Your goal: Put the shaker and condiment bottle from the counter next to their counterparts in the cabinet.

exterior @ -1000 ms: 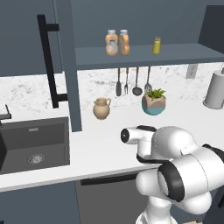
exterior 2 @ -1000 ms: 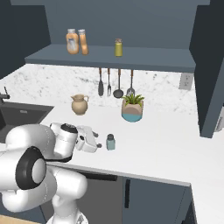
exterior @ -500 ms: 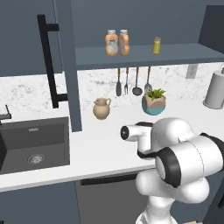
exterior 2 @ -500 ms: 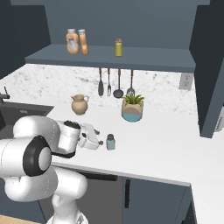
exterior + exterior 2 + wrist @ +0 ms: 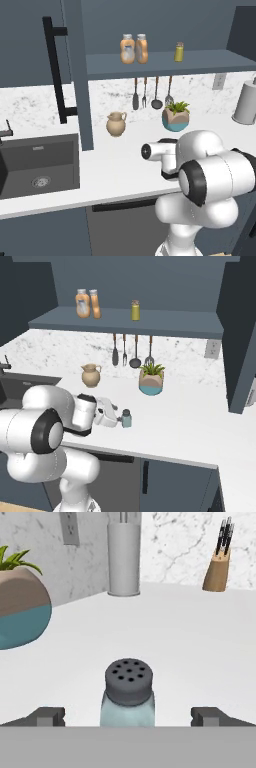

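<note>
My pincer (image 5: 128,716) stands wide apart, one tip at 9 o'clock and one at 3 o'clock of the shaker (image 5: 128,698), neither touching it. The shaker stands upright on the counter (image 5: 190,421), between the fingers. From my right base camera I see it just off the hand's front, with the potted plant (image 5: 151,379) at its 1 o'clock. Two orange bottles (image 5: 134,48) and a yellow shaker (image 5: 179,52) stand on the cabinet (image 5: 165,61) shelf.

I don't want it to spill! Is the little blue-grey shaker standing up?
Yes, upright: the small blue-grey translucent shaker stands on the white counter, its holed dark cap on top.
</note>
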Motion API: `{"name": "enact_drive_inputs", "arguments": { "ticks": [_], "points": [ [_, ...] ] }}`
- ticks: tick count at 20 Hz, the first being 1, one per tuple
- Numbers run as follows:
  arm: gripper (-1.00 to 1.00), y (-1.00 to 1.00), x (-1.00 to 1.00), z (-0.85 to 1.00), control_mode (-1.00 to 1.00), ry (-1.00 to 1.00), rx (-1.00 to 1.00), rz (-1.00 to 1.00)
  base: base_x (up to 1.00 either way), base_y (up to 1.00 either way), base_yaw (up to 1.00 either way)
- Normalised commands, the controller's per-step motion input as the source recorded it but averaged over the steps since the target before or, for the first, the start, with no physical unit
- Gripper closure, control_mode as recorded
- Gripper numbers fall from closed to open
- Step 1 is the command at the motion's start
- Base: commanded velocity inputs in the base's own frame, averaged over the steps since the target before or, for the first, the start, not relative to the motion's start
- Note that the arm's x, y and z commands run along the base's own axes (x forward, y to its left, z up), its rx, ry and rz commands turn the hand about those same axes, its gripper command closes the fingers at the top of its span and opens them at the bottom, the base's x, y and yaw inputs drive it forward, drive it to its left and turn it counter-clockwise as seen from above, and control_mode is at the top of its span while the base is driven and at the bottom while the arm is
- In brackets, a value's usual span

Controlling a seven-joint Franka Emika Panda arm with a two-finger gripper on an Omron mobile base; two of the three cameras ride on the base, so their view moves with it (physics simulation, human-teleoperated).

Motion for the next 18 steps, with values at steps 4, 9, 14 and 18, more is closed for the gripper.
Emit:
{"name": "enact_drive_inputs", "arguments": {
  "ticks": [4,9,14,18],
  "points": [
    [-1.0,0.0,0.0,-0.25,-1.0,0.0,0.02,0.0,0.0,0.0,0.0],
    [-1.0,-0.09,0.0,-0.14,-1.0,0.0,0.06,0.0,0.0,0.0,0.0],
    [-1.0,-0.13,0.01,-0.1,-1.0,0.0,0.06,0.0,0.0,0.0,0.0],
    [-1.0,-0.02,0.03,-0.22,-1.0,0.0,0.02,0.0,0.0,0.0,0.0]
  ]
}}
